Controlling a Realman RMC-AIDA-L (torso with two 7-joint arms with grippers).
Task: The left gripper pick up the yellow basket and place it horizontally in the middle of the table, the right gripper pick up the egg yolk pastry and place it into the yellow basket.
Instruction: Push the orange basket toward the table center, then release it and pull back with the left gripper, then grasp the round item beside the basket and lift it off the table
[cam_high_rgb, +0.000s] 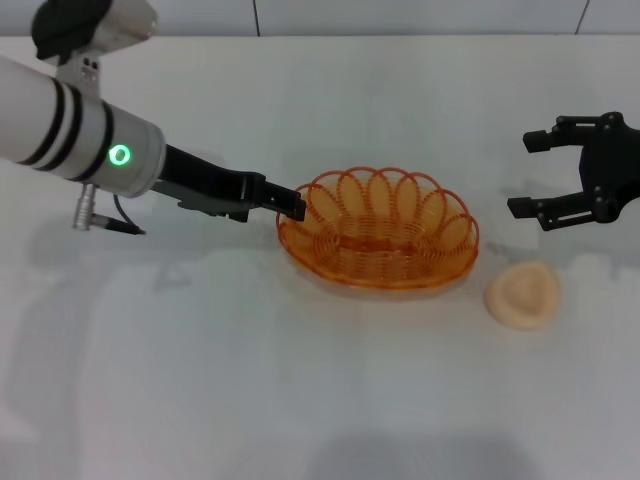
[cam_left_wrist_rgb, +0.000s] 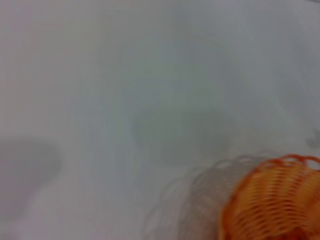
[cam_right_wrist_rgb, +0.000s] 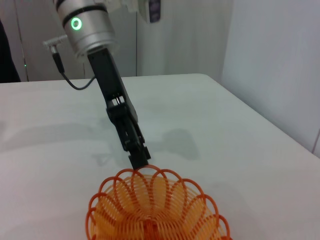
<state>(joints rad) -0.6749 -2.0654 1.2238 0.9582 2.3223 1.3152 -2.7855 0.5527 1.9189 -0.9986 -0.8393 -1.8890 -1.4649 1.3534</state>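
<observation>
Nearest the robot, and to the right of the yellow basket (cam_high_rgb: 378, 232), lies the egg yolk pastry (cam_high_rgb: 521, 293). It rests flat on the white table (cam_high_rgb: 300, 400), close to the basket's right end but clear of it, domed side up and untouched.

The basket is the landmark, standing upright on its base about mid-table, its open mouth facing up. Its long axis runs left to right across the table, which looks to be the horizontal placement the task asks for. So the first half of the job seems done or nearly so, and the hollow is free to take the pastry.

At the basket's left end is the left gripper (cam_high_rgb: 293, 204), reaching in low from the left on its outstretched arm. Its tip sits right at the scalloped rim; the right wrist view also shows the left gripper (cam_right_wrist_rgb: 139, 159) against the loops there. Whether its fingers clasp the wire or have let go I cannot tell, since the tip reads as one dark shape. The approach to the rim's edge is steep and downward-slanting.

Right of the basket and beyond the pastry hovers the right gripper (cam_high_rgb: 566, 172), above the table with its fingers spread wide and nothing between them. It seems poised to descend on the pastry.
</observation>
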